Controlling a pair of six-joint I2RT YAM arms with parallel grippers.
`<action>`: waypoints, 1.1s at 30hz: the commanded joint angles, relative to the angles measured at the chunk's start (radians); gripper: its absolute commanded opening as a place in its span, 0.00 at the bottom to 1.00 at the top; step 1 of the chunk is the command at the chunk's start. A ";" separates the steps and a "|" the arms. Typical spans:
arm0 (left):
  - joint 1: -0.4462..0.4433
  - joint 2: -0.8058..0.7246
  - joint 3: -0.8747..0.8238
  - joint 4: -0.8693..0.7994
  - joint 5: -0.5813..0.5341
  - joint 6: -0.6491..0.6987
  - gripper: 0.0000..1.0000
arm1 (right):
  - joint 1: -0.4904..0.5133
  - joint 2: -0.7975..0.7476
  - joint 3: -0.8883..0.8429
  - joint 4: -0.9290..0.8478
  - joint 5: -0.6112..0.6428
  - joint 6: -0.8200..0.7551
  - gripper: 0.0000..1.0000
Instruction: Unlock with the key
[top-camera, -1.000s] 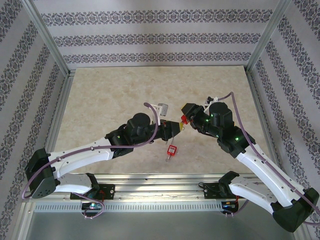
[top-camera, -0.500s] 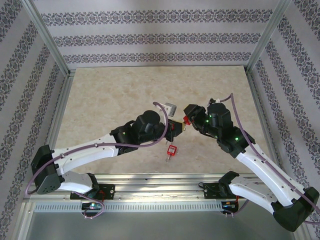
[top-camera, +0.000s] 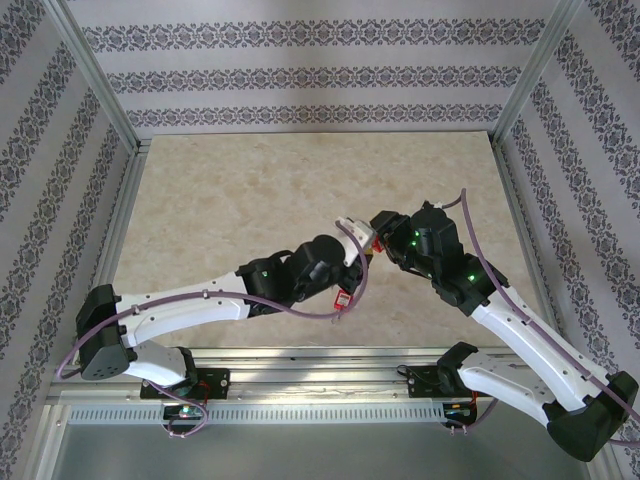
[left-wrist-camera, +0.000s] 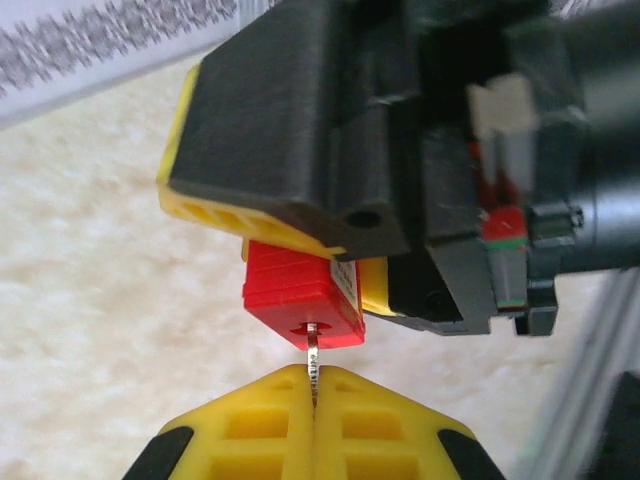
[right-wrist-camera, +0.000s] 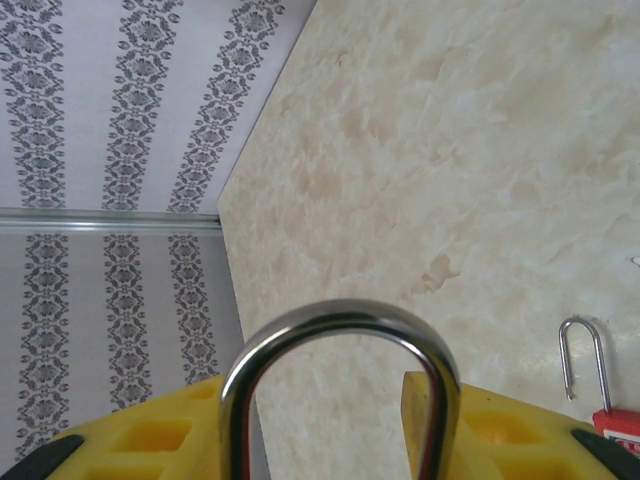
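A red padlock (left-wrist-camera: 295, 300) hangs in mid-air, pinched between the yellow-padded fingers (left-wrist-camera: 280, 140) of my right gripper (right-wrist-camera: 340, 430). Its silver shackle (right-wrist-camera: 340, 318) arches up between those pads in the right wrist view. The key's thin metal blade (left-wrist-camera: 313, 360) runs from my left gripper (left-wrist-camera: 314, 385), shut on it, into the keyhole on the padlock's underside. The key's head is hidden inside the shut pads. From above, the left gripper (top-camera: 360, 256) meets the right gripper (top-camera: 377, 240) over the table's near middle.
A second small red padlock (top-camera: 343, 298) with a thin open shackle (right-wrist-camera: 580, 360) lies on the marble-patterned table (top-camera: 230, 200), just under the left forearm. Patterned walls and metal posts frame the table on three sides.
My left arm has reached further right and turned its wrist at the held padlock. Its jaws have closed tighter. The right arm has barely moved.
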 joint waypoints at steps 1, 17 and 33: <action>-0.084 0.044 0.002 0.076 -0.023 0.311 0.00 | 0.031 -0.004 0.040 0.139 -0.153 0.070 0.00; -0.147 0.042 -0.159 0.254 -0.011 0.999 0.00 | -0.055 0.004 0.060 0.102 -0.243 0.085 0.00; -0.162 0.023 -0.209 0.269 -0.028 1.330 0.00 | -0.075 -0.016 0.010 0.102 -0.254 0.106 0.00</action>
